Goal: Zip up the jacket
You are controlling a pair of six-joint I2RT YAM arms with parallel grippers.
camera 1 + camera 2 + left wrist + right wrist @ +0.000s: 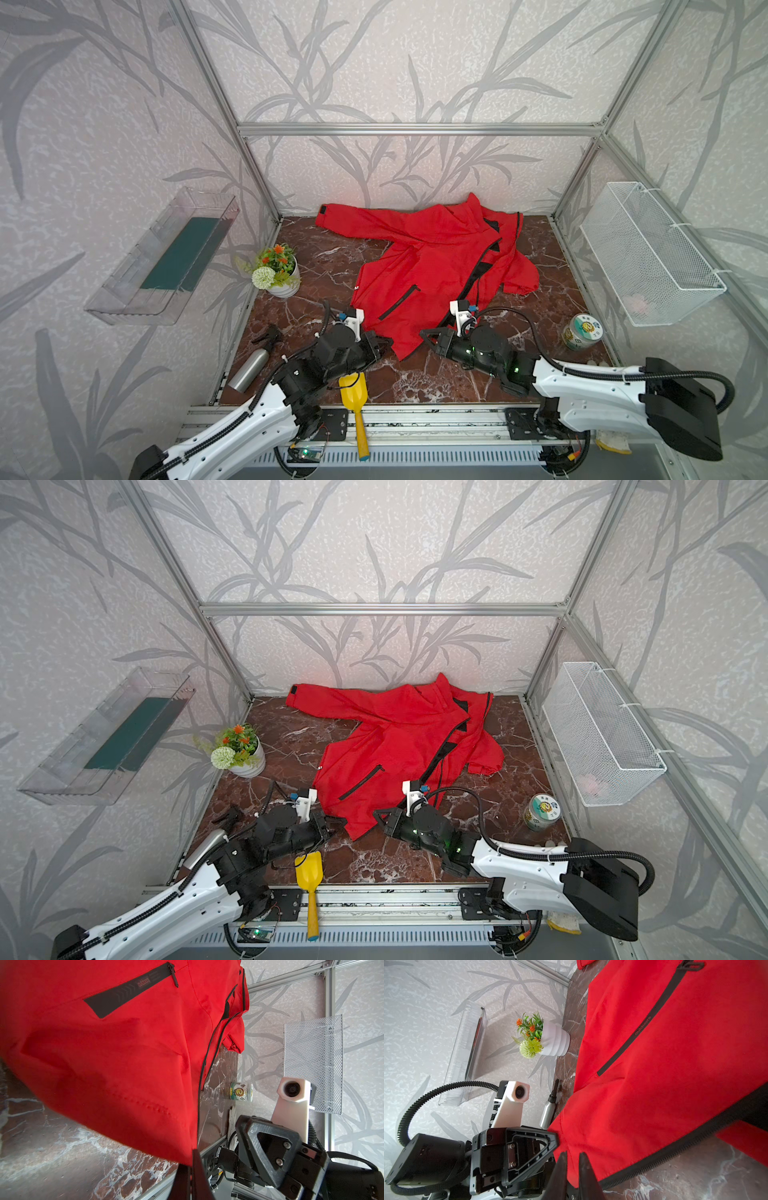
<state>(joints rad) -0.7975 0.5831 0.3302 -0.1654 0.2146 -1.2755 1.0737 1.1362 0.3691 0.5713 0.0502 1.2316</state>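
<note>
So the jacket [432, 266] is lying spread out on the brown marble worktop [332, 266], toward the back and right of the middle. One sleeve is stretched out to the back left.

The front zipper [478, 274] looks undone up near the collar, with black lining showing.

The left hand [384, 343] is at the near hem corner, fingers together and pinched on the red fabric. The left wrist view shows that corner running right into the tips.

The right hand [426, 337] is just beside it at the hem, by the zipper's bottom end. In the right wrist view its fingers [562, 1167] stand slightly apart, with red hem in the gap.

A flower pot [282, 278] sits off to the left and a tin [582, 332] off to the right.
</note>
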